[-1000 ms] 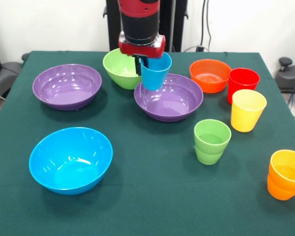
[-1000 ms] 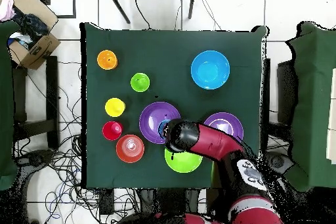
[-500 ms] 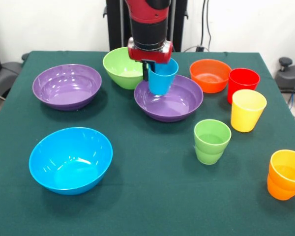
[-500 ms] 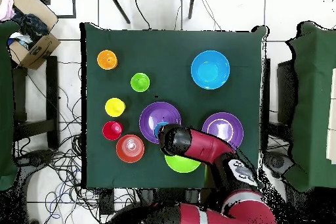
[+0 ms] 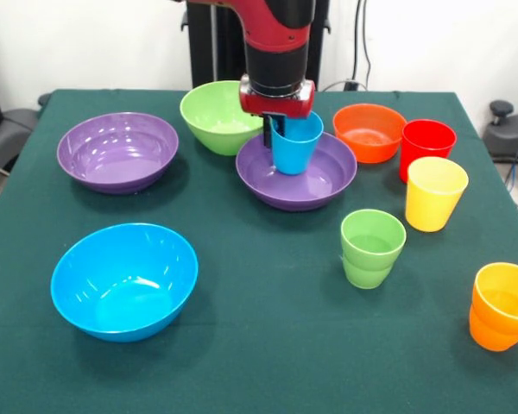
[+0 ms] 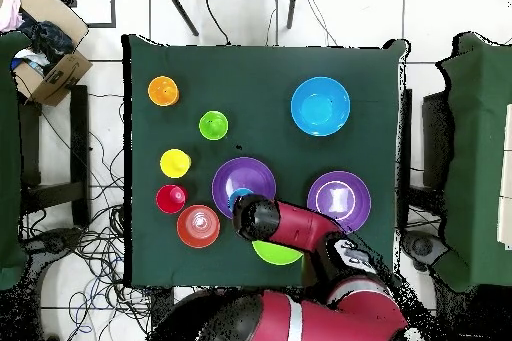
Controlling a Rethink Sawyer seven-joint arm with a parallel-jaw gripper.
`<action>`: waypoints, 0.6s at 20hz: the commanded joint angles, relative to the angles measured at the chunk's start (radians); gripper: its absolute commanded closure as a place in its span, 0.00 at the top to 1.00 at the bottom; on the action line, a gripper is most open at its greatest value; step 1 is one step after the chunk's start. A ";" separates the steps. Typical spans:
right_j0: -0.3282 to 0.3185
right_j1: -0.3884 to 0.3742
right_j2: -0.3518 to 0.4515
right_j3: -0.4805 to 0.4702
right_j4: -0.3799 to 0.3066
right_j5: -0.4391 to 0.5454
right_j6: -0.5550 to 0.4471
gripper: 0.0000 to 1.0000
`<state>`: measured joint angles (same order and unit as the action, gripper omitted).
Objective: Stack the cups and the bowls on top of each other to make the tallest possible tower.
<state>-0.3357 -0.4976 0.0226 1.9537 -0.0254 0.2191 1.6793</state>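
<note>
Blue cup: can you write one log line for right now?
gripper: shut on blue cup | cup: inside purple bowl | not released

A matt dark green cloth [image 5: 259, 293] is covering the table. The near blue bowl [image 5: 124, 280] and the left purple bowl [image 5: 117, 151] are showing glossy, smooth plastic with bright highlights. The yellow cup [image 5: 433, 193] and green cup [image 5: 372, 248] at right are looking like the same shiny plastic.

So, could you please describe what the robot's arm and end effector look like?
The arm is glossy red, with a cylindrical black wrist section and a red collar at its base. The end effector beneath it is small, dark and slim. From overhead, the arm shows red links with black joints.
</note>
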 commanded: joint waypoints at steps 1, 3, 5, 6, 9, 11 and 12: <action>0.026 0.094 0.090 -0.012 0.021 -0.089 0.182 0.00; 0.038 0.087 0.086 -0.019 0.028 -0.084 0.186 0.00; 0.053 0.077 0.081 -0.023 0.033 -0.077 0.188 0.00; 0.061 0.077 0.079 -0.031 0.038 -0.065 0.189 0.00; 0.071 0.092 0.083 -0.055 0.047 -0.068 0.193 0.00; 0.081 0.097 0.086 -0.066 0.053 -0.066 0.200 0.00; 0.086 0.098 0.087 -0.072 0.057 -0.060 0.203 0.00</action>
<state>-0.3001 -0.4928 0.0206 1.9509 -0.0215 0.1937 1.7001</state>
